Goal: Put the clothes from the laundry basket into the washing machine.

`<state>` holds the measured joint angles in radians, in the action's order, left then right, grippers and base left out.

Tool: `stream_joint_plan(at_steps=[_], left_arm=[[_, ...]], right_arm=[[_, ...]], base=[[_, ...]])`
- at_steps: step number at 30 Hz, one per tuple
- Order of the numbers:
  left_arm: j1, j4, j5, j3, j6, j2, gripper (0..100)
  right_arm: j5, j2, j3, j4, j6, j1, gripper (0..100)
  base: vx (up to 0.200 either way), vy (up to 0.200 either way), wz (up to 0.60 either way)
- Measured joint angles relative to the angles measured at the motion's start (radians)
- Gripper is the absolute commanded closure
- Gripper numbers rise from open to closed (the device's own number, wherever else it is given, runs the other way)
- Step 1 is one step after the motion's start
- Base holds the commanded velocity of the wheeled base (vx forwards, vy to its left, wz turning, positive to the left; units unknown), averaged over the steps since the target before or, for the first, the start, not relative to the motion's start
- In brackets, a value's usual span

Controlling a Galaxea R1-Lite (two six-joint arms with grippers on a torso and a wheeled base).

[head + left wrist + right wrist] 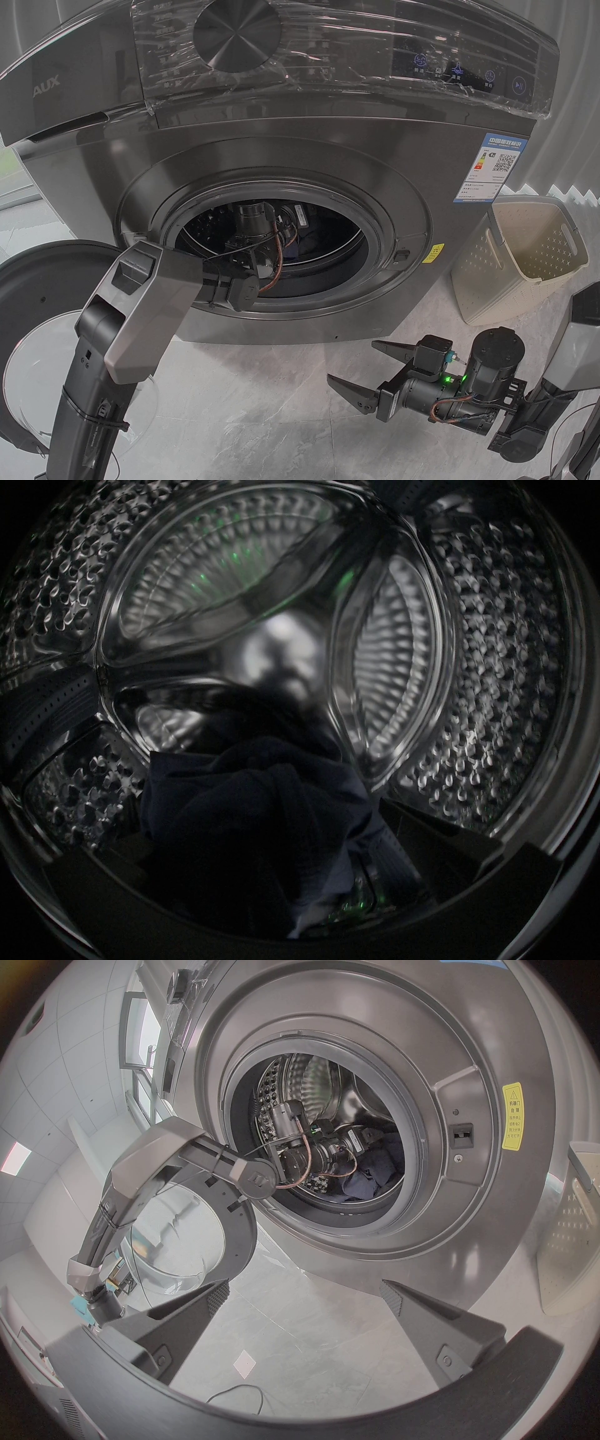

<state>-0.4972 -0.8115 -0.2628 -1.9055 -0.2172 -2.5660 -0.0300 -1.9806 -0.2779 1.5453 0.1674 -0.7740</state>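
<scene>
Now | left gripper (269, 830) inside washing machine (387, 162), jaws spread apart over dark clothes (250, 792) | right gripper (352, 361) jaws apart, empty, above floor (262, 400) near laundry basket (531, 250)

— What's underfoot?
— A grey marbled floor (262, 406); a thin cable (240, 1387) loops near a small white square (244, 1364).
— Behind?
— A white tiled ceiling (50, 1097), with a window (147, 1032).

— Where's the pincer (303, 1285)?
— Over the floor (325, 1347), jaws apart, holding nothing.
— Ahead of it?
— The washer (487, 1054), door (245, 1235) open. The left arm (156, 1154) is inside the drum (312, 1082), by dark clothes (369, 1172).
</scene>
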Motion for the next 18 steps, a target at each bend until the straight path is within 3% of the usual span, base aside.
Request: stream_joint_plan(at_steps=[10,18], left_arm=[[-0.017,0.001,-0.004,0.361,0.067,0.149,0],[-0.021,-0.037,-0.005,0.539,0.087,0.208,0]], right_arm=[[0.000,0.000,0.002,0.000,0.000,0.000,0],[0.001,0.000,0.005,0.000,0.000,-0.001,0]], base=[[0.000,0.000,0.00],[0.000,0.000,0.00]])
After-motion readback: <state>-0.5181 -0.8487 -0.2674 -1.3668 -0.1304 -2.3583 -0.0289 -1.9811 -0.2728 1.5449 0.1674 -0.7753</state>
